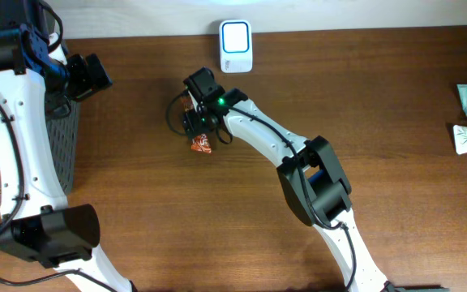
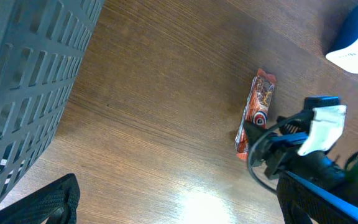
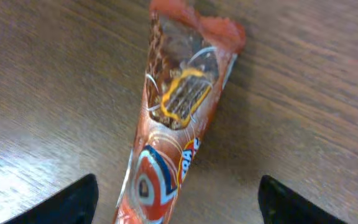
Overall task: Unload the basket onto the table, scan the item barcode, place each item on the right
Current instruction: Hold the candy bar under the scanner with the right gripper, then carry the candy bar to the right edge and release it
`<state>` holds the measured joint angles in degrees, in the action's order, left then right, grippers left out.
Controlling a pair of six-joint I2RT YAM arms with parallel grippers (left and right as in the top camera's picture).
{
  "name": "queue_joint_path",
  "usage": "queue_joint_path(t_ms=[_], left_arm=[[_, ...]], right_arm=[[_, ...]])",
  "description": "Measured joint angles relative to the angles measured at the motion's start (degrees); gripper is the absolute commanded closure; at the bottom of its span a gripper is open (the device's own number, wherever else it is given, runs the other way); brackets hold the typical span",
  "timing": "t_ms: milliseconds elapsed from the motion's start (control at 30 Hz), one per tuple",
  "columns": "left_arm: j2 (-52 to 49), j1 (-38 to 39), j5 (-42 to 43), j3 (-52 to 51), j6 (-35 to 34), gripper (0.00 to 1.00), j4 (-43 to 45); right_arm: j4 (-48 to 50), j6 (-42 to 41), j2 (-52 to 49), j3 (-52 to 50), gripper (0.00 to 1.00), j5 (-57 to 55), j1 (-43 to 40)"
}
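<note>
Right wrist view puts the snack bar (image 3: 178,118) flat on the wooden counter (image 3: 36,74), directly under the right tool (image 3: 176,194). Its two dark fingertips (image 3: 73,200) stand wide apart, one on each side of the red wrapper, and neither touches it. The tool is released and holds nothing.

The bar's long axis runs away from the camera, up through the gap between the fingers with a slight lean, so the jaws would close across its narrow width rather than along its length. That alignment looks right for a pinch. What remains, as a judgement, is to come down and close.

From overhead, most of the bar is hidden under the right tool (image 1: 194,122). Only one crimped end (image 1: 202,144) shows on the near side of it.

The left wrist view shows the bar (image 2: 258,102) full length, with the right tool (image 2: 258,142) sitting over the middle of it, not one end.

The barcode scanner (image 1: 236,46) stands near the far edge of the counter, just beyond the right tool, with its bright window facing up.

The left tool (image 1: 94,73) is well apart from the bar, beside the grey basket (image 1: 65,138), fully released and empty. The right arm is plainly the nearer one. No barcode can be made out on the upward face.
</note>
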<state>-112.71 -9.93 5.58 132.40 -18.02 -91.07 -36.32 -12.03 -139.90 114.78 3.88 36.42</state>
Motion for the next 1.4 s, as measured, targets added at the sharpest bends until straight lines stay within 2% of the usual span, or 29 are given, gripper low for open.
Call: queue_joint_path(t_ms=[33,67,233,367,433,567,700,900,1067,1167,1267,1333,1400], left_arm=[[0.0,-0.02,0.02,0.0,0.0,0.01,0.0],[0.0,0.0,0.0,0.0,0.0,0.01,0.0],[0.0,0.0,0.0,0.0,0.0,0.01,-0.02],[0.0,-0.02,0.0,0.0,0.0,0.01,0.0],[0.0,-0.02,0.0,0.0,0.0,0.01,0.0],[0.0,-0.02,0.0,0.0,0.0,0.01,0.0],[0.0,0.0,0.0,0.0,0.0,0.01,0.0],[0.0,0.0,0.0,0.0,0.0,0.01,0.02],[0.0,-0.02,0.0,0.0,0.0,0.01,0.02],[0.0,-0.02,0.0,0.0,0.0,0.01,0.0],[0.0,0.0,0.0,0.0,0.0,0.01,0.0],[0.0,-0.02,0.02,0.0,-0.02,0.01,-0.04],[0.0,-0.02,0.0,0.0,0.0,0.01,-0.04]], right_arm=[[0.59,-0.15,0.0,-1.51,0.74,-0.24,0.11],[1.2,-0.17,0.02,-1.68,0.96,-0.33,0.26],[0.2,-0.17,0.02,-0.7,0.96,-1.09,0.74],[-3.54,-0.17,0.46,8.5,0.96,-5.97,-0.92],[-3.8,-0.2,2.23,14.12,0.96,-12.31,-4.85],[-3.08,-1.53,4.2,15.93,0.96,-17.05,-12.83],[-1.55,-1.53,1.84,15.93,0.96,-13.16,-17.44],[6.97,-1.46,-0.85,15.93,0.96,-7.82,-16.72],[5.79,-1.53,-0.85,15.93,0.96,-5.95,-16.72],[3.39,-2.32,-0.83,15.93,0.96,-5.75,-16.9],[-3.69,-11.06,0.28,15.91,0.96,-11.41,-18.86],[-8.92,-16.33,2.45,15.93,0.96,-13.77,-24.11],[-18.93,-20.94,5.16,16.13,0.96,-15.78,-35.93]])
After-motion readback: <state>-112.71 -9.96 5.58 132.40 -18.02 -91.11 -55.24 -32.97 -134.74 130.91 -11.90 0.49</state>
